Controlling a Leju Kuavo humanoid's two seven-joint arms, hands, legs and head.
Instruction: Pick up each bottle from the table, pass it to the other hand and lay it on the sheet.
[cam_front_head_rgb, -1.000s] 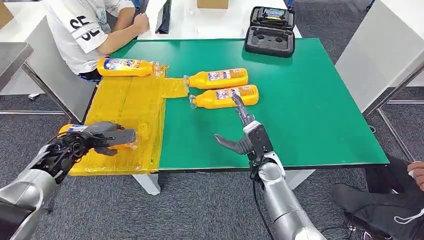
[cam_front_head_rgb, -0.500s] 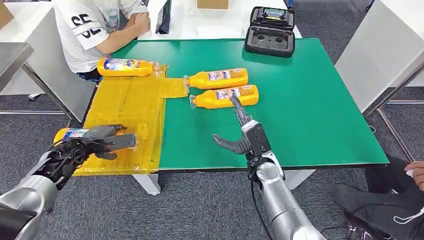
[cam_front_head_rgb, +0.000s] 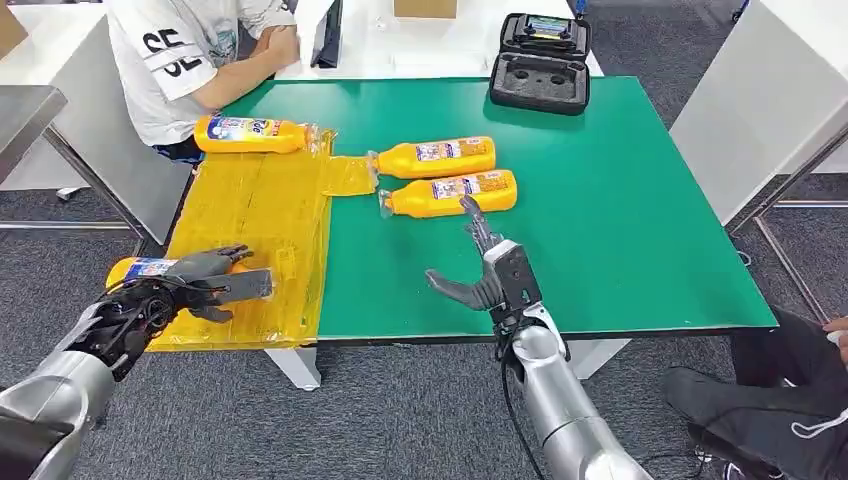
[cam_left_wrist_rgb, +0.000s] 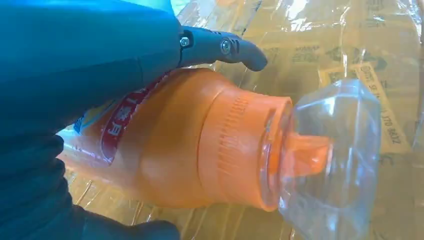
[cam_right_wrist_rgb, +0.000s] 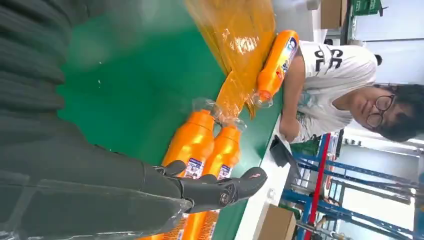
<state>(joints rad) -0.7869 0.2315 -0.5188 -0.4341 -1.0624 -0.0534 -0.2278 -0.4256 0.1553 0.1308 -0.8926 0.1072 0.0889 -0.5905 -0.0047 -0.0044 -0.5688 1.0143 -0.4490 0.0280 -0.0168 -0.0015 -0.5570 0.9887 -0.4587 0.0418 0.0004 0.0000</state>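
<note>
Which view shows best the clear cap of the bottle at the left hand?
The left wrist view: the clear cap is close, with the orange spout visible inside. In the head view it is a small clear end beyond the left hand open around the bottle. The right wrist view looks at other bottles.

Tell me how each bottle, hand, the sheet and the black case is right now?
Left hand: open around a bottle.
Bottle at the left hand: on its side, on the sheet.
Right hand: open, empty.
Far bottle: lying on the sheet.
Two middle bottles: lying on the table.
Sheet: spread flat.
Black case: open.
</note>
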